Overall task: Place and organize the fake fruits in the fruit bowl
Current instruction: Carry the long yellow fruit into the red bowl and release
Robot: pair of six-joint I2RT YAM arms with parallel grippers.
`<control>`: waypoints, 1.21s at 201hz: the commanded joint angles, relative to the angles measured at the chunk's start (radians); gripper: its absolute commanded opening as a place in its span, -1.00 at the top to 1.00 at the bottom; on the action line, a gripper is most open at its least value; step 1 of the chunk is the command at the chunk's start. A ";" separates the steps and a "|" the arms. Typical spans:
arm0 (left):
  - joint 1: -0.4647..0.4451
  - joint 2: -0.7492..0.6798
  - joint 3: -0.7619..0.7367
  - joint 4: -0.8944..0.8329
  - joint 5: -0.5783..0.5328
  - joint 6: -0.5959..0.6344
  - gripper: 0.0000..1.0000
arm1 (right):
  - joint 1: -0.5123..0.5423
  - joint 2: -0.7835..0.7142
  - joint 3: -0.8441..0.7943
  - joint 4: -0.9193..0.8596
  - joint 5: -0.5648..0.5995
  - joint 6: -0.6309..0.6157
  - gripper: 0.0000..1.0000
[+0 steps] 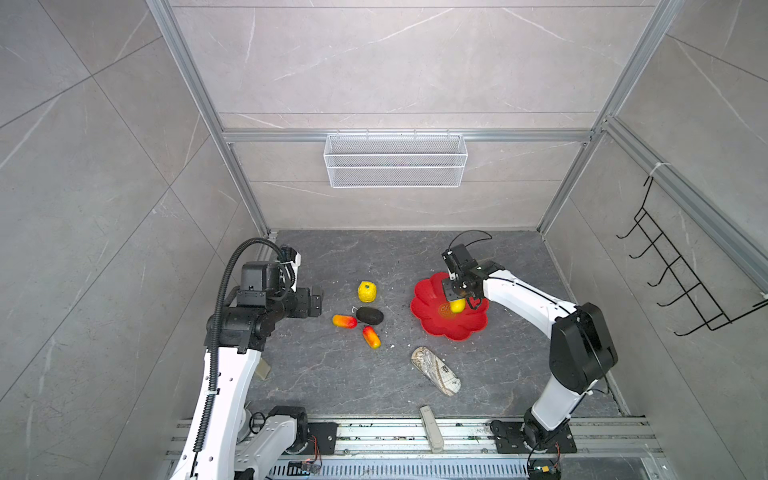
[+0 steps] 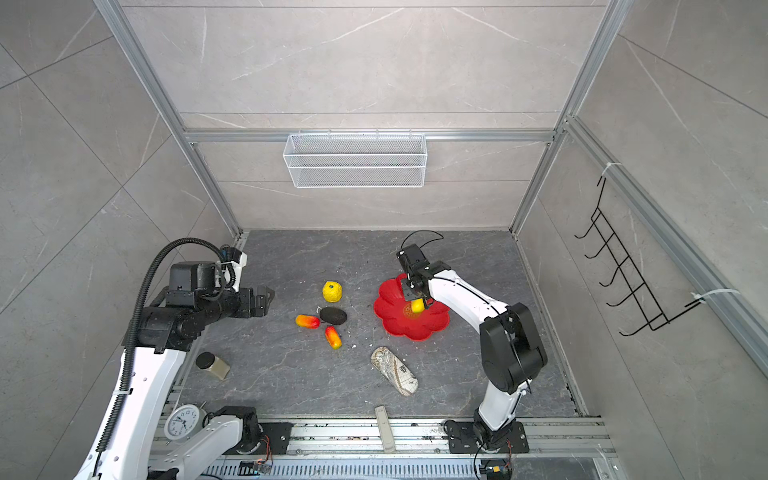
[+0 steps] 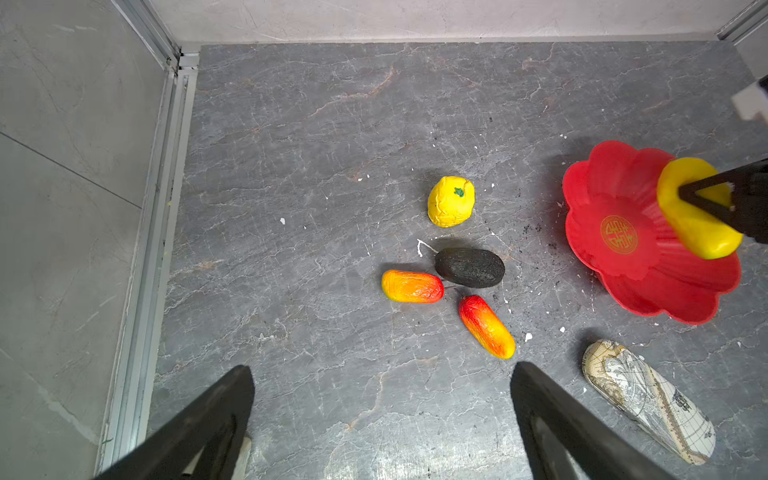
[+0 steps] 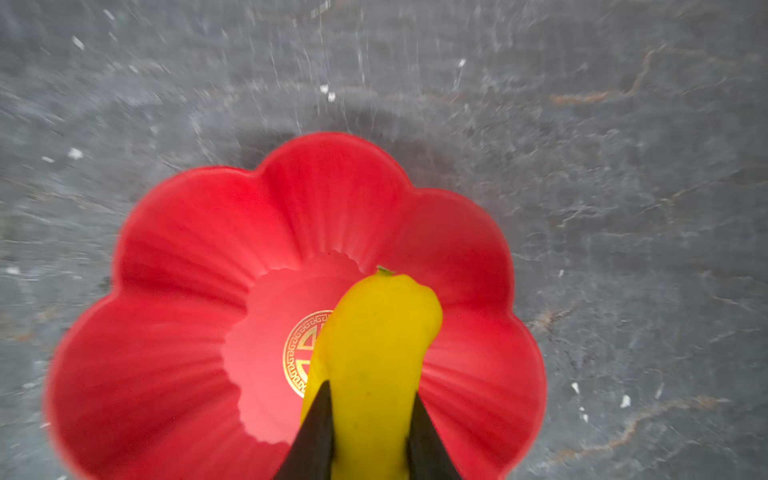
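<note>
Enclosed at rear and both sides by pale grey marble-look wall panels (image 1: 395, 62), white-veined; framed by aluminium profiles (image 1: 282, 136) at the corners and across the rear; floored with a dark grey veined slab (image 1: 332, 374), sprinkled with white specks (image 3: 282, 220); fitted at the rear crossbar with a white wire mesh basket (image 1: 395, 160), hung centrally; fitted on the right wall with a black wire hook rack (image 1: 681, 259); edged in front by a slotted aluminium rail (image 1: 374, 434); lit evenly, soft shadows only
</note>
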 commanded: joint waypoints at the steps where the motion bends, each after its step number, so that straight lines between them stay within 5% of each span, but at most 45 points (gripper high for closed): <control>1: 0.001 -0.009 0.000 0.028 0.014 -0.016 -1.00 | -0.007 0.036 -0.030 0.042 0.046 0.011 0.90; 95: 0.001 0.005 -0.011 0.034 0.013 -0.019 -1.00 | -0.033 0.127 -0.084 0.095 0.018 0.024 0.88; 128: 0.000 0.006 -0.015 0.037 0.010 -0.017 -1.00 | -0.036 0.126 -0.086 0.090 0.018 0.021 0.70; 219: 0.000 0.010 -0.007 0.041 0.011 -0.014 -1.00 | -0.035 -0.011 -0.047 -0.003 0.018 -0.017 -0.30; 243: 0.001 0.008 -0.005 0.041 0.011 -0.012 -1.00 | -0.033 -0.069 -0.021 -0.048 0.010 -0.035 -0.73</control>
